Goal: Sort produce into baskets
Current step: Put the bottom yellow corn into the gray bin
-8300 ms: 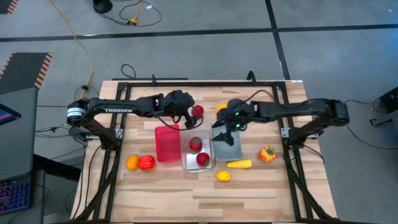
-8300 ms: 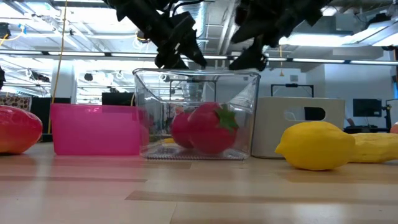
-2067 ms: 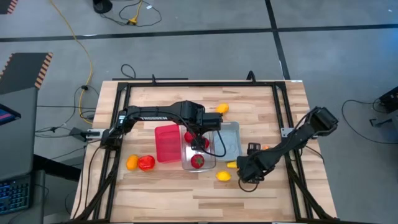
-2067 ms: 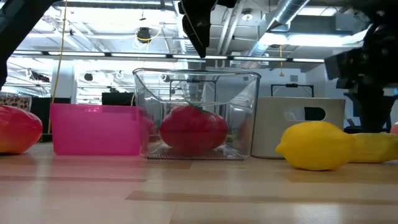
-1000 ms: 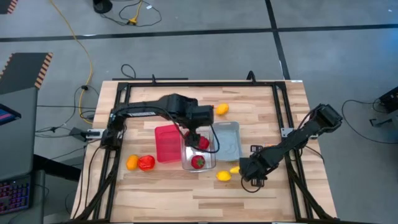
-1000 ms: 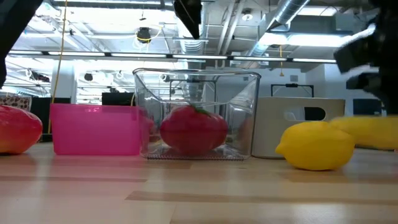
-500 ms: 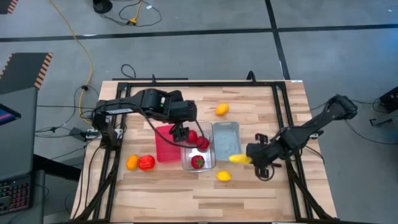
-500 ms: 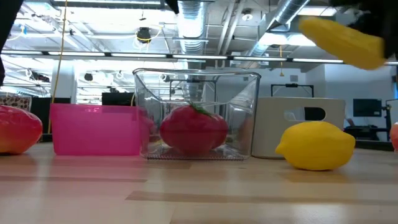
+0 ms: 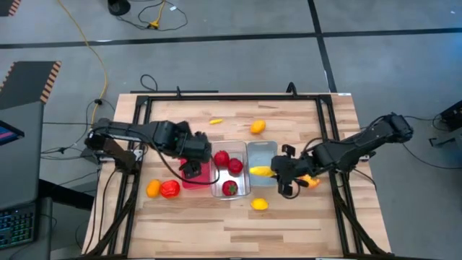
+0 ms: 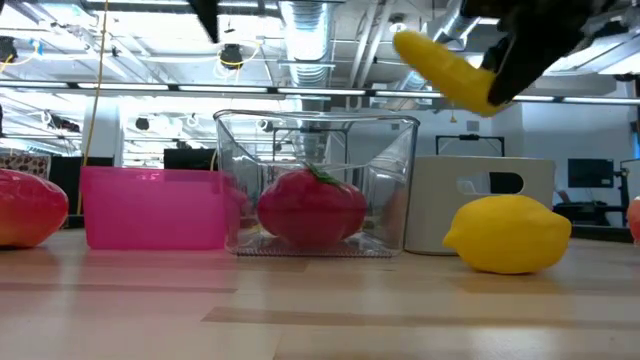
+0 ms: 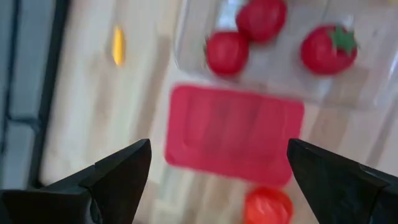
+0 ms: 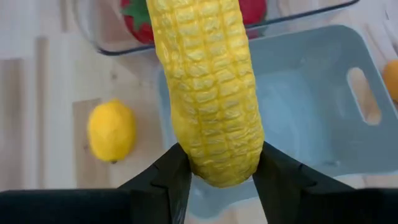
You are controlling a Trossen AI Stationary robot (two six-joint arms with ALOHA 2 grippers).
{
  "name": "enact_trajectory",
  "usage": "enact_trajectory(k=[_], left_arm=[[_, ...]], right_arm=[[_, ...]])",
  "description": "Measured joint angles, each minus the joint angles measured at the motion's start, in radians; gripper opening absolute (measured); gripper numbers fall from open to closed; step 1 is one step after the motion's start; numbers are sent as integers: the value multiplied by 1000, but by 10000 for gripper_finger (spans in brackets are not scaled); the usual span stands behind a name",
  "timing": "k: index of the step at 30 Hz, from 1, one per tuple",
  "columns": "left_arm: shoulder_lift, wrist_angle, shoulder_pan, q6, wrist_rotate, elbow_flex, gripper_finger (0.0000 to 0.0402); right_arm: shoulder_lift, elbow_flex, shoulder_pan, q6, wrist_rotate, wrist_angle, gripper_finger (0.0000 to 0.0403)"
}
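Yellow toy corn cob [image 12: 208, 93], lying on the tabletop two seconds ago, is now hanging over the pale blue plastic bin [image 9: 260, 155], clamped in the right pincer [image 9: 283, 173] for dropping, while the left pincer [image 9: 189, 167], fingers apart, is backing off over the red bin [image 11: 233, 134].

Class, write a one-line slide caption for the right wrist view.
Right gripper holds a corn cob over the blue bin.

Kernel-ridged yellow corn [image 12: 208, 93], clear glossy plastic bin [image 10: 317, 185], pale wood table [image 9: 303, 224].
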Motion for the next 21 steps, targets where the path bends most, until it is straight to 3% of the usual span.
enact_trajectory(k=[11,21], left_arm=[[-185,70,-103,-269,21,-308,364],[-209,125,-174,-316,148,-479,364]], right_arm=[[38,0,-75,-8,-2,-5,195],[38,0,-122,-8,-3,-5,207]])
